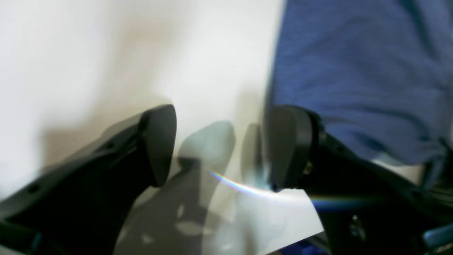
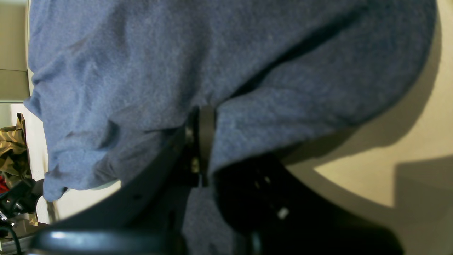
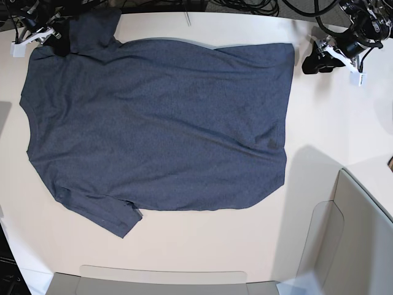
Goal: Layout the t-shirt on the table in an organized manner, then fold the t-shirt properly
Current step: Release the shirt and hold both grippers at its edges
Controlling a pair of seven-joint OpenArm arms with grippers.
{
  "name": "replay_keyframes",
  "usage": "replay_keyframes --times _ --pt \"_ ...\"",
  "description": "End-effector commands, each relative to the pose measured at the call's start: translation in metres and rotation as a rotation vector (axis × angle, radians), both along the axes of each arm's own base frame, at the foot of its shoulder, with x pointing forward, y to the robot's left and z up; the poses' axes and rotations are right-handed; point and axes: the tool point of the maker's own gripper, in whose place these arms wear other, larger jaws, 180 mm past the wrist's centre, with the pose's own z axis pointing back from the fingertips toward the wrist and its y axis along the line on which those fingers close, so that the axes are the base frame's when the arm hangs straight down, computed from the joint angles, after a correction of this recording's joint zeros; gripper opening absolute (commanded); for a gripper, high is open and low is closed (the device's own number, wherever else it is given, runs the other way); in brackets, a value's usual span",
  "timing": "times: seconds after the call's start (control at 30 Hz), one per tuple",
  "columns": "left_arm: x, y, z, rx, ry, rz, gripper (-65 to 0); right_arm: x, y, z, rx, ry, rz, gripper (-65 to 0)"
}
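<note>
In the left wrist view, the left gripper (image 1: pixel 219 145) stands with its jaws wide apart and nothing between them, over bare desk (image 1: pixel 88 53); the t-shirt (image 1: pixel 361 71) lies just beside the right-hand finger, its straight edge running up the picture, with open desk to the left of it. The view is blurred, so whether that finger touches the cloth is hard to say. In the right wrist view, the right gripper (image 2: pixel 200 141) is pinched tight on a fold of the t-shirt (image 2: pixel 212 53), the cloth draping over and around the fingers, with pale desk (image 2: pixel 417 141) free to the right. In the base view, the t-shirt (image 3: pixel 159 123) lies spread fairly flat across the desk (image 3: pixel 202 246), sleeves toward the picture's left and hem toward its right. The right gripper (image 3: pixel 58 42) sits at the far sleeve corner, the left gripper (image 3: pixel 313 61) just off the far hem corner. Bare desk runs along the near edge and right side, up to the grey panels (image 3: pixel 356 246).
</note>
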Motion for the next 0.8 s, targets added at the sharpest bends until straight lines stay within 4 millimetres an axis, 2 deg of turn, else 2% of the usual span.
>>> replay_keyframes --times 0.0,0.23,0.33,0.47,0.77 --pt "-0.029 -0.002 -0.021 0.024 0.148 -0.045 -23.6 -0.046 0.007 -0.034 -0.015 0.266 0.069 -65.0" --pt "-0.053 -0.025 -0.035 -0.008 0.225 -0.116 -24.5 -0.046 0.007 -0.035 -0.014 0.268 0.067 -65.0" --pt "-0.064 -0.037 -0.040 -0.035 0.246 -0.119 -29.5 -0.046 0.007 -0.035 -0.013 0.268 0.066 -65.0" --pt "-0.073 -0.039 -0.043 -0.040 0.267 -0.119 -35.4 -0.046 0.007 -0.035 -0.013 0.268 0.066 -65.0" --pt "-0.063 -0.040 -0.021 0.032 0.203 -0.170 -37.1 -0.043 0.007 -0.034 -0.013 0.261 0.066 -65.0"
